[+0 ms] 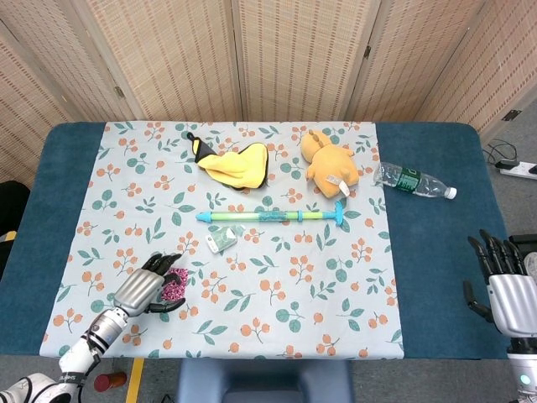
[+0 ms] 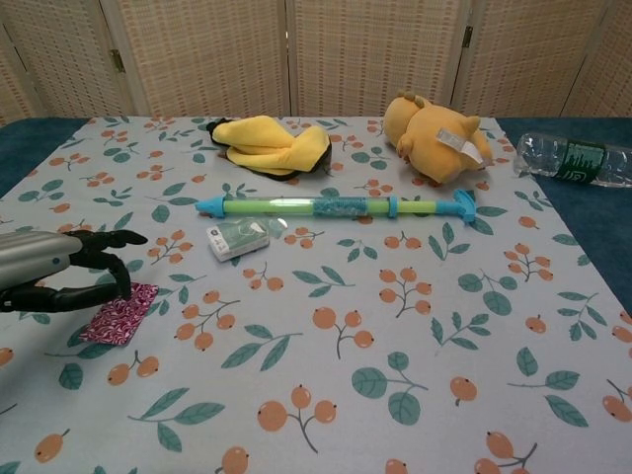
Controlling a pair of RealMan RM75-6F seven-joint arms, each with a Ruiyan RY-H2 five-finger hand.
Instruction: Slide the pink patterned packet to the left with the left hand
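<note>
— Where was the pink packet (image 1: 174,285)?

— Under my left hand (image 1: 144,290) — fingers spread over it, grasping nothing; long axis ran near-to-far, bare desk (image 1: 50,243) lay leftward. Right hand (image 1: 503,290) far off, released.

wall: woven folding screen (image 1: 277,59) | table (image 1: 436,277): blue | floor (image 1: 512,134): grey, possibly carpet
</note>
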